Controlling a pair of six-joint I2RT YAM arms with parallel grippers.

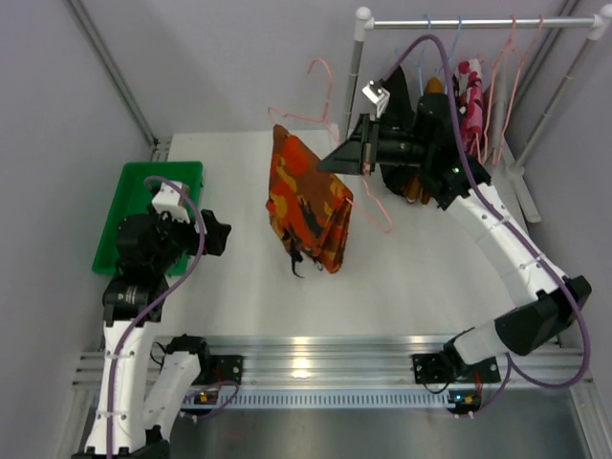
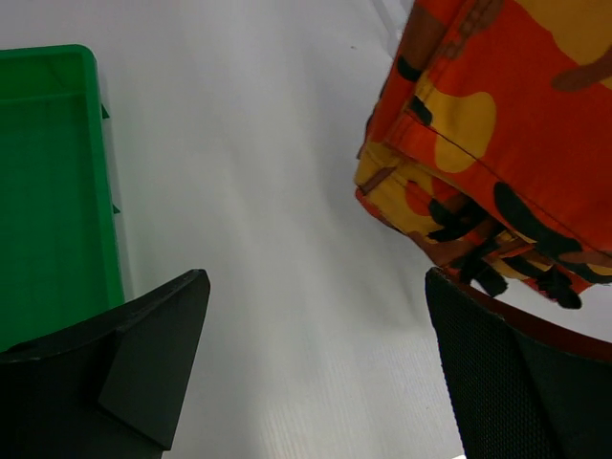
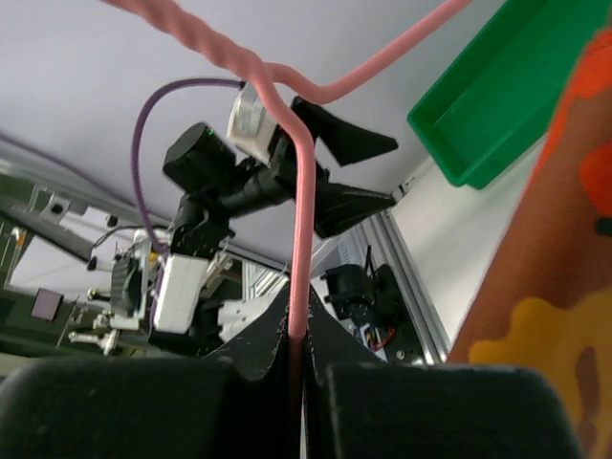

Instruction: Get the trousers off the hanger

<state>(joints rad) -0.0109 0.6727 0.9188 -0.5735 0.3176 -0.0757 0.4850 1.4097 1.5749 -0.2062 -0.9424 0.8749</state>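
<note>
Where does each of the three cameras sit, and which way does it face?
Top external: above and behind the robot, looking down on the table; both arms show.
Left wrist: faces down at the table; open left hand shows.
Right wrist: faces the left arm; right hand shut on pink hanger.
All three share orange trousers and green tray.

I make out three pairs of small cloth trousers: one orange pair with a dark pattern (image 1: 308,201), one mustard-brown pair (image 1: 434,88), one red-pink floral pair (image 1: 469,103). One green plastic tray (image 1: 163,169), one white rail (image 1: 478,21), one pink wire hanger (image 3: 301,210) off it; those bunched on it I cannot count. Two pincers: left pincer (image 2: 316,316), right pincer (image 3: 296,356).
</note>
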